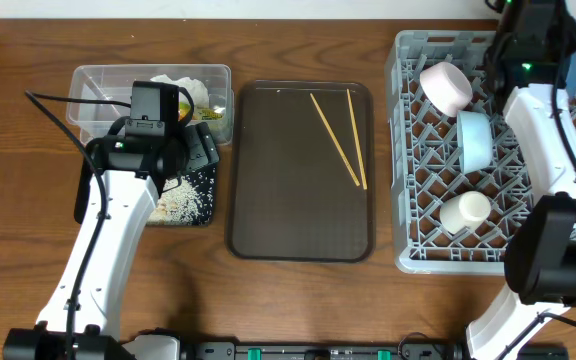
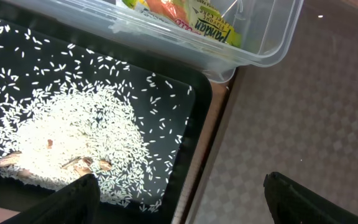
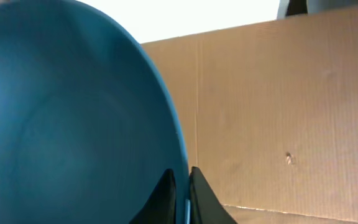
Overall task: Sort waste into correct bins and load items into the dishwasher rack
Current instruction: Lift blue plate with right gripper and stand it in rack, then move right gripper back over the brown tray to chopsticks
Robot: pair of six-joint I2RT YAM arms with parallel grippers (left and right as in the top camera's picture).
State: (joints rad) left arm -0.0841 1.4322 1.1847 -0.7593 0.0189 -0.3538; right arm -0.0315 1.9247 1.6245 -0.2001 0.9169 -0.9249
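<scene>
Blue, stiff and probably slick, the plate sits pinched by its rim in my narrowly closed right gripper.

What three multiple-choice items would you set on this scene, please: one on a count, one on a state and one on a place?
1. How many chopsticks lie on the brown tray?
A. two
B. one
C. four

2. How do the left fingers stand?
A. shut on a chopstick
B. wide apart, empty
C. shut on nothing

3. Where is the loose rice?
A. on the brown tray
B. between the left fingers
C. in the black tray

Answers:
1 A: the overhead view shows two thin sticks on it.
2 B: the left wrist view shows both fingers far apart with nothing between them.
3 C: the white grains heap on its dark floor.
</scene>
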